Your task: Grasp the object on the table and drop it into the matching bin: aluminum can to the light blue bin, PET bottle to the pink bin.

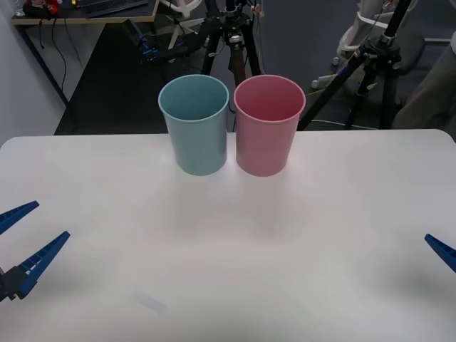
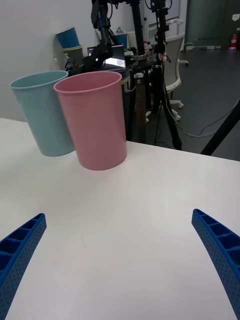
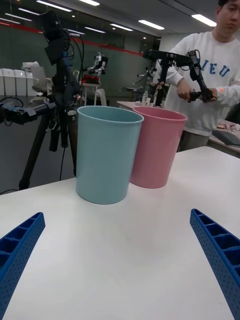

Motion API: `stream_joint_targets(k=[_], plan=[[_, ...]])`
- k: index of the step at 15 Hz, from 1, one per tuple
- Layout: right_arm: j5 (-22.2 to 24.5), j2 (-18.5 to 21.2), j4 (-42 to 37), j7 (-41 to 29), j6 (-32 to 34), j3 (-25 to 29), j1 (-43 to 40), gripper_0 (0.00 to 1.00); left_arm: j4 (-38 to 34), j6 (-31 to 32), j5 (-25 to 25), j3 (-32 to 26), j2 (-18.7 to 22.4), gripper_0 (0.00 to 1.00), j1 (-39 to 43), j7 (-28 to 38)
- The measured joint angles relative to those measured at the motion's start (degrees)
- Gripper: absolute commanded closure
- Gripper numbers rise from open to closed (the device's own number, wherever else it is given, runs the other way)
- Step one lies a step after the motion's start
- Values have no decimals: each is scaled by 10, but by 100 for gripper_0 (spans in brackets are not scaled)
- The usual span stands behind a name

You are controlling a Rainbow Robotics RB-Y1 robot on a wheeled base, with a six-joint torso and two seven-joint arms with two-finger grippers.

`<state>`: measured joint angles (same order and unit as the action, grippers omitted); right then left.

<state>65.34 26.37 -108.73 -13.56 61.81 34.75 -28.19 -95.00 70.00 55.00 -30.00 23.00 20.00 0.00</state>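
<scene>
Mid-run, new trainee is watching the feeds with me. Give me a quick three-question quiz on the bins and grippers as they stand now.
1. True or false: the light blue bin stands to the robot's left of the pink bin.
2. Are the two bins upright or tipped over?
3. Multiple choice: the left gripper is A) shut on a bin, B) open above the table near its left edge, C) inside the pink bin.

Key: 1 true. 2 upright, side by side at the table's far edge. 3 B; the right gripper is open too.

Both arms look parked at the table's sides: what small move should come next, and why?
Probably wait rather than reach: the left gripper and right gripper are open, and the white table before the light blue bin and pink bin bears nothing to grasp.
</scene>
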Motion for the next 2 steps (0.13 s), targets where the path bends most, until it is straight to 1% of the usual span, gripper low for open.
stream_joint_targets(k=[2], plan=[[-4, 0, 0, 2, 5, 0, -3, 0, 0, 0, 0, 0, 0, 0, 0, 0]])
